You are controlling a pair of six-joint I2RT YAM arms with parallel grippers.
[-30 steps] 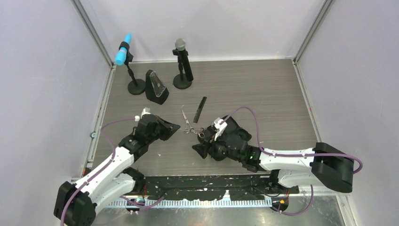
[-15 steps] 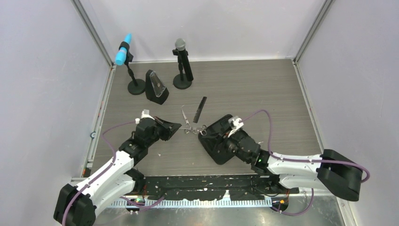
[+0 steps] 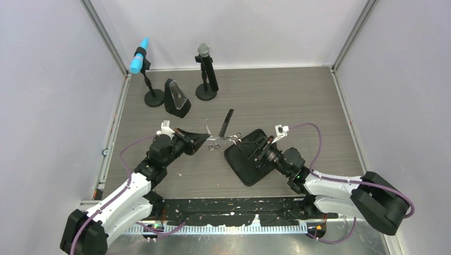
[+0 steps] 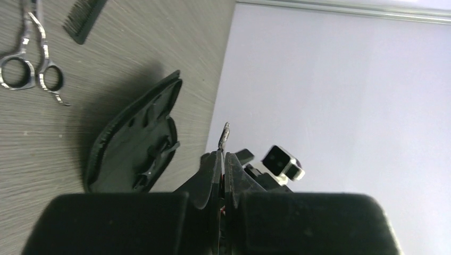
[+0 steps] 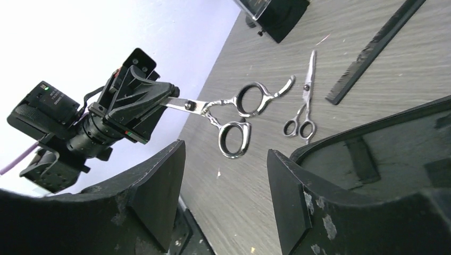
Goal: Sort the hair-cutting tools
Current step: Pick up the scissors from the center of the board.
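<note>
At the black two-finger left gripper (image 5: 159, 101): clamped tight on the blade end of a small pair of polished silver steel scissors (image 5: 234, 114). Carried clear of the grey wood-grain tabletop (image 3: 298, 106), with the finger rings thrust toward the black two-finger right gripper (image 5: 224, 147). At that one: spread wide, gripping nothing, poised at the edge of the open black zippered fabric pouch (image 3: 242, 164).

Likely to slip or swivel, judging by the hold: thin, slick blades pinched near one end only, and the heavier ring end hanging far out. Could drop to the table or pivot downward before any handover. Could also catch a ring on one right finger if brought in off-centre, or knock the pouch's raised flap. Safer to close only once squarely around the handles.

As for looks: bright, mirror-like, blades closed, two round rings and a curled finger rest. Further out, flat on the table: a second, slimmer pair of silver scissors (image 5: 306, 87). Just past it, a long narrow black plastic comb (image 3: 226, 123).
</note>
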